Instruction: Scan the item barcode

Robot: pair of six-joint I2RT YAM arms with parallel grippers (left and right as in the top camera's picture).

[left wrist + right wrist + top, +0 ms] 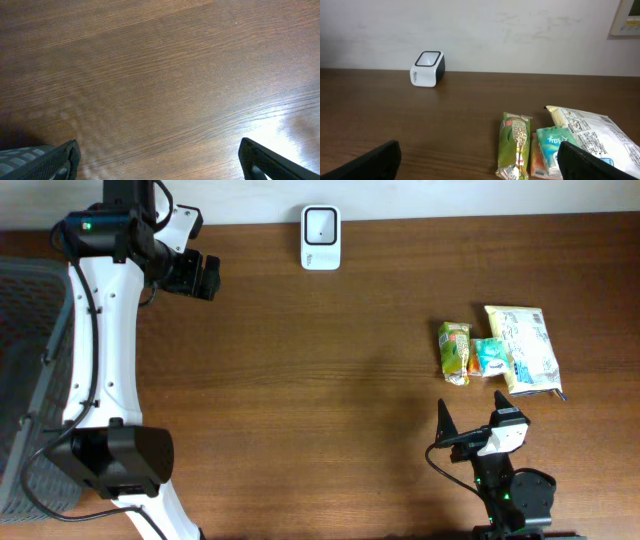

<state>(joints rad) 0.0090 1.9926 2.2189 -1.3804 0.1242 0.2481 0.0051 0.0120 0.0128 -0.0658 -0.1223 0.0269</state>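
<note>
Far right, green packet (454, 352), lengthwise front-to-back

The table (320, 380) is of dark brown wood with a fine grain running along its length. In the left wrist view a bright patch of light lies on it at the lower right. A grey mesh basket (25, 330) stands at its left side. Behind the table is a pale wall (520, 35) with faint marks, and a light-framed panel (627, 20) hangs there, cut by the edge.
</note>
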